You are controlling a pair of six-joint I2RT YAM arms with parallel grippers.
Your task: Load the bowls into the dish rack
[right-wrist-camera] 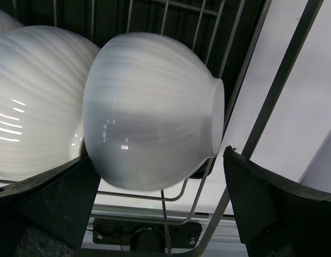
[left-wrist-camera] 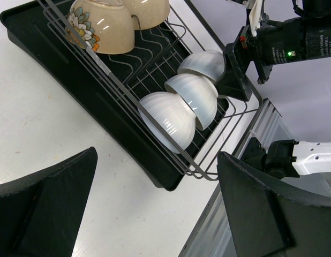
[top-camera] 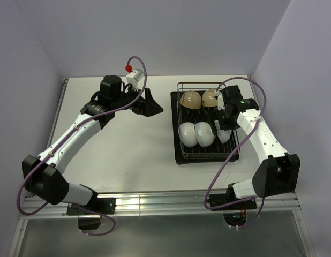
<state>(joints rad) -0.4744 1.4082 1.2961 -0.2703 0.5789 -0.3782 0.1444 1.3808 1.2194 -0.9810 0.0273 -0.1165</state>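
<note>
A white, matte tabletop (top-camera: 138, 144) fills the middle of the top view; a thin grey metal strip (top-camera: 58, 110) borders its left edge; along the near edge runs a silver aluminium rail (top-camera: 171, 202) with lengthwise grooves; below the rail lies a grey, faintly glossy panel (top-camera: 165, 235); pale lavender walls (top-camera: 171, 32) close in the back and both sides, meeting at the far corners.

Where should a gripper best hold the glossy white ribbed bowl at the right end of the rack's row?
Likely from above, fingers straddling the white ribbed bowl near its foot ring. It stands on edge in the dark wire rack, foot free, rim crowded by the neighbouring white bowl.
</note>
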